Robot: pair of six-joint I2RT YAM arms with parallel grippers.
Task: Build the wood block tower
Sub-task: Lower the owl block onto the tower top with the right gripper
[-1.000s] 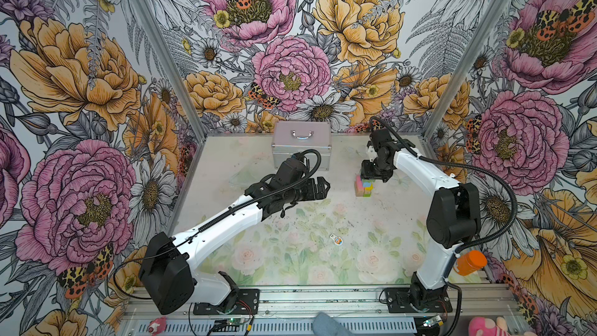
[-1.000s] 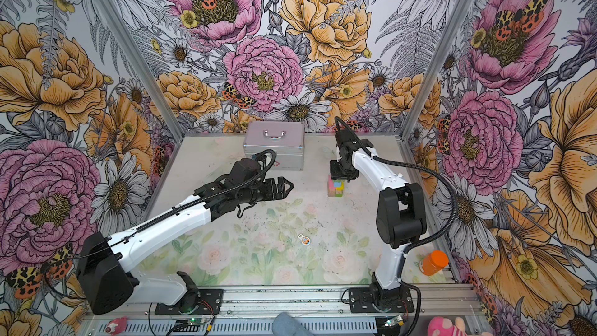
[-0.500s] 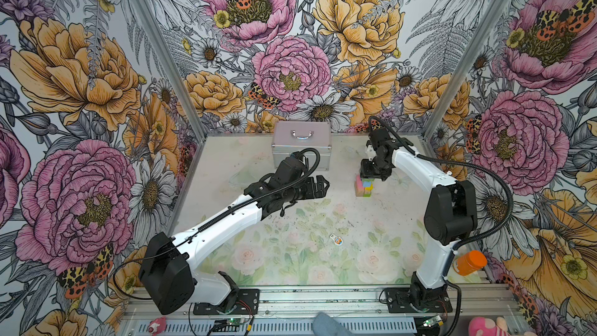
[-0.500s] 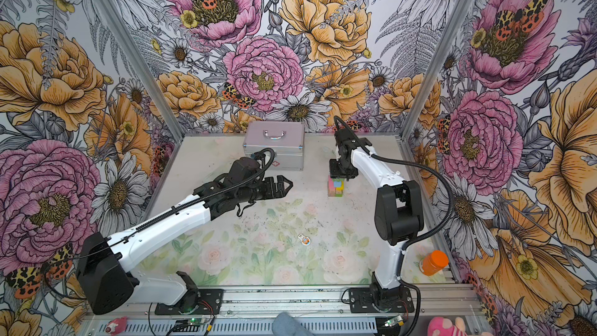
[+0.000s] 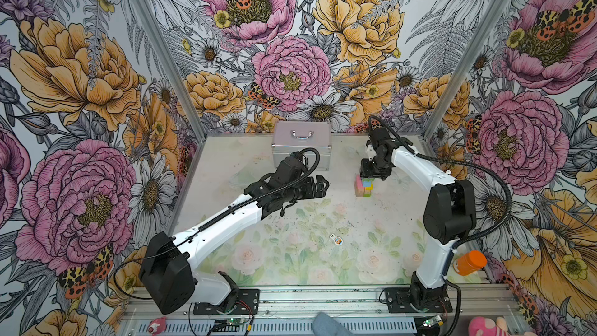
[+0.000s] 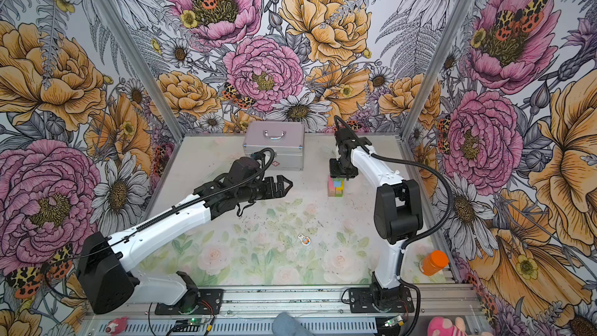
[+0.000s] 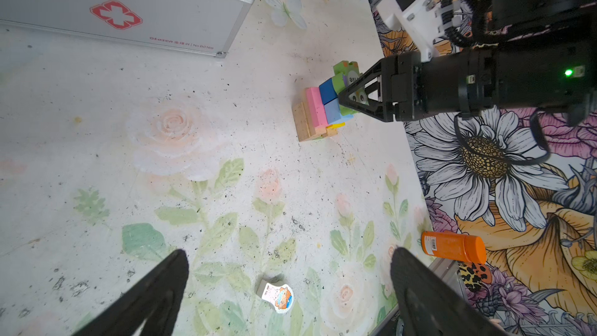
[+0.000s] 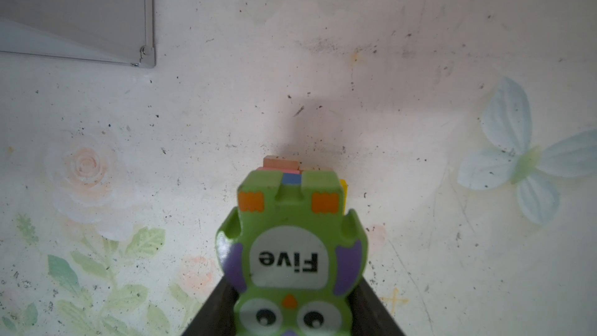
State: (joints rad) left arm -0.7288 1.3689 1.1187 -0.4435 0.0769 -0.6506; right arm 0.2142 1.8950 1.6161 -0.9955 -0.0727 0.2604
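Your right fingers [image 7: 344, 98] pinch the green "Five" owl piece [image 8: 290, 253] at the top of the tower [image 7: 318, 114]; left fingers [image 7: 155, 295] spread wide above the bench [image 5: 226, 163].

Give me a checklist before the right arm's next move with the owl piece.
1. Right tool shut on the green owl piece: ok.
2. Owl above the tower: ok.
3. Owl seated on the tower: cannot tell, contact is hidden.
4. Tower standing, layers slightly staggered: ok.
5. Left tool open, apart from the tower: ok.
6. Loose figure piece lies apart from the tower: ok.
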